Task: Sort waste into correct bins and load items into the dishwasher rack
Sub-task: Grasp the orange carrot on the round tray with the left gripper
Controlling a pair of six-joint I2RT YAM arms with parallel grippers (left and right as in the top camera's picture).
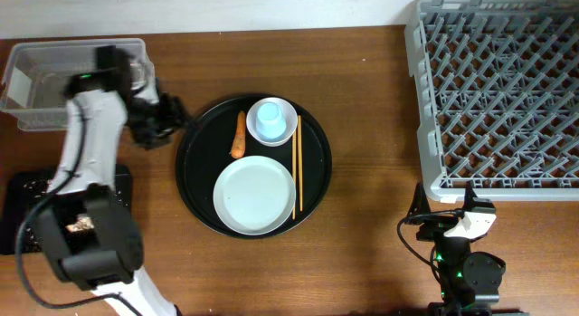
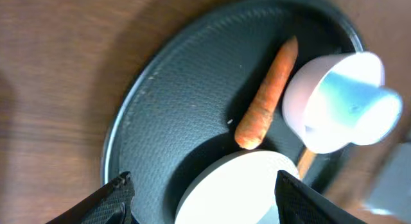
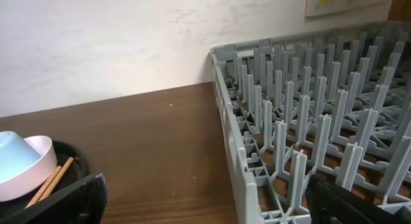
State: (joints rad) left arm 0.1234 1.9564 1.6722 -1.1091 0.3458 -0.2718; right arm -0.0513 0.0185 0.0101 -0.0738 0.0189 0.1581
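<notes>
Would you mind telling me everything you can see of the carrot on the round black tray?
The carrot is one orange piece with a dull, slightly rough skin, tapering from a blunt thick end to a thin tip. It lies flat on the bare left part of the round black tray. Its tip points towards the tray's far rim and its thick end towards the plate. The bowl sits close on its right. Whether it touches either cannot be told. Nothing grips it.

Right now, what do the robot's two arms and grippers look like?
Left arm: white links, black joints, black cable, green light. Right arm: black, one white part, black cables, green light. Left gripper and right gripper: black fingers.
</notes>
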